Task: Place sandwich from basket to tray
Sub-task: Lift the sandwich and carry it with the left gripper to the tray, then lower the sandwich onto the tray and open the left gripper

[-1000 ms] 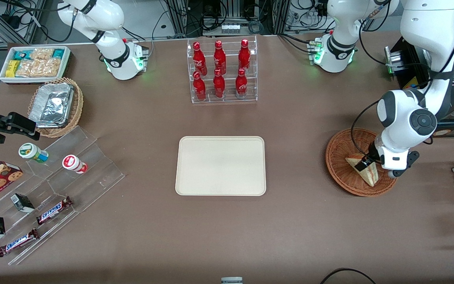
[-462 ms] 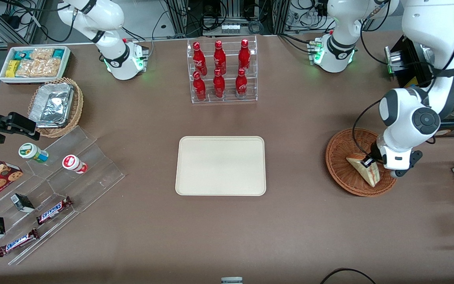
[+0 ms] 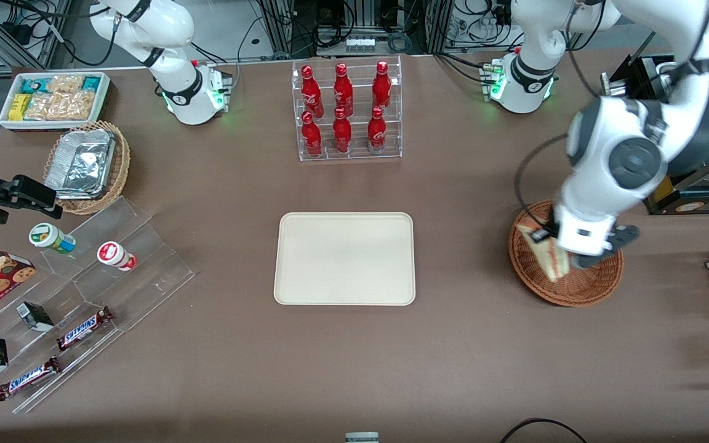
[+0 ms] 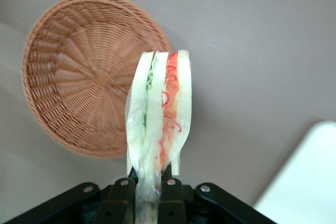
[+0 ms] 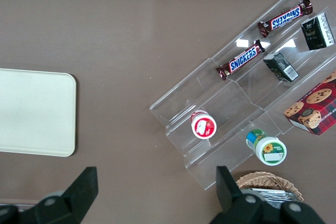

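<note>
My left gripper (image 3: 545, 241) is shut on the sandwich (image 3: 545, 255), a pale bread wedge with pink-red and green filling, and holds it lifted above the reddish-brown wicker basket (image 3: 579, 292). In the left wrist view the sandwich (image 4: 160, 114) hangs pinched between the black fingers (image 4: 170, 192), with the basket (image 4: 84, 72) lying bare below it. The cream tray (image 3: 345, 258) lies flat mid-table, toward the parked arm from the basket; one corner of the tray (image 4: 304, 182) shows in the wrist view.
A clear rack of red bottles (image 3: 347, 111) stands farther from the front camera than the tray. A tan basket with foil containers (image 3: 87, 166), a white snack bin (image 3: 56, 98) and a clear stepped stand with snacks (image 3: 84, 307) lie toward the parked arm's end.
The gripper has risen with the sandwich, lifting it out of the basket and shifting it slightly toward the tray.
</note>
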Controlling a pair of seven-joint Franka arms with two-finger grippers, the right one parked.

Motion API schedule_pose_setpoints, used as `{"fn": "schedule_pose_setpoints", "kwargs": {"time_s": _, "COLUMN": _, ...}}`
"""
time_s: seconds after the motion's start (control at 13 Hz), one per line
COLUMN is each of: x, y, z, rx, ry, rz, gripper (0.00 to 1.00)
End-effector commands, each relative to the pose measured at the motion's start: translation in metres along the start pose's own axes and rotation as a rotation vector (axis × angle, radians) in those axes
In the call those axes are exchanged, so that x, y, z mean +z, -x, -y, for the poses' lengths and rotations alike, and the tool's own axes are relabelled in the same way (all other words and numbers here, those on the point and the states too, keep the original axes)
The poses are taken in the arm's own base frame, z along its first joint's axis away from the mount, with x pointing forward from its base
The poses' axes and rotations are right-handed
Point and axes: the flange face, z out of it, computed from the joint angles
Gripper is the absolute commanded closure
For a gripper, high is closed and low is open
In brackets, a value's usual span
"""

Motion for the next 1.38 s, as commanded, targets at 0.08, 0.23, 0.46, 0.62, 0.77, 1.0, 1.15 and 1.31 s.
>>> {"fn": "schedule_pose_setpoints", "kwargs": {"time_s": 0.08, "x": -0.031, "y": 0.053, "z": -0.069, "rx": 0.104, "ry": 0.073, "rz": 0.006, "gripper": 1.00}}
{"fn": "schedule_pose_setpoints", "kwargs": {"time_s": 0.23, "x": -0.024, "y": 0.088, "z": -0.119, "rx": 0.181, "ry": 0.130, "rz": -0.016, "gripper": 1.00}}
{"fn": "schedule_pose_setpoints", "kwargs": {"time_s": 0.46, "x": 0.007, "y": 0.136, "z": -0.178, "rx": 0.274, "ry": 0.160, "rz": -0.042, "gripper": 1.00}}
{"fn": "schedule_pose_setpoints", "kwargs": {"time_s": 0.62, "x": 0.042, "y": 0.170, "z": -0.215, "rx": 0.333, "ry": 0.181, "rz": -0.064, "gripper": 1.00}}
{"fn": "schedule_pose_setpoints", "kwargs": {"time_s": 0.77, "x": 0.069, "y": 0.181, "z": -0.235, "rx": 0.311, "ry": 0.208, "rz": -0.089, "gripper": 1.00}}
{"fn": "schedule_pose_setpoints", "kwargs": {"time_s": 1.0, "x": 0.104, "y": 0.194, "z": -0.249, "rx": 0.354, "ry": 0.184, "rz": -0.111, "gripper": 1.00}}
{"fn": "schedule_pose_setpoints", "kwargs": {"time_s": 1.15, "x": 0.126, "y": 0.199, "z": -0.257, "rx": 0.370, "ry": 0.188, "rz": -0.124, "gripper": 1.00}}
{"fn": "schedule_pose_setpoints", "kwargs": {"time_s": 1.31, "x": 0.142, "y": 0.209, "z": -0.263, "rx": 0.386, "ry": 0.184, "rz": -0.123, "gripper": 1.00}}
